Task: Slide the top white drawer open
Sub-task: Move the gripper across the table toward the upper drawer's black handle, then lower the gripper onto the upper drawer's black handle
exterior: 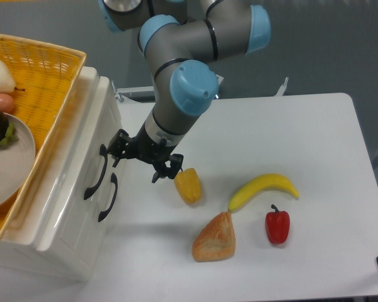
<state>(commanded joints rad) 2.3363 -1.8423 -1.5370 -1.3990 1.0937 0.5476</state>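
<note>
Judging the approach step nearly done, I had the gripper [146, 159] — fingers apart, empty — just beside the top drawer [82, 163], needing next to hook its handle [95, 172] and pull outward.

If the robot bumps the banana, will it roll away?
Probably not far. The banana is curved and lies flat on the white table, so it would likely spin or slide rather than roll. Its skin looks smooth, so it may slide easily.
</note>
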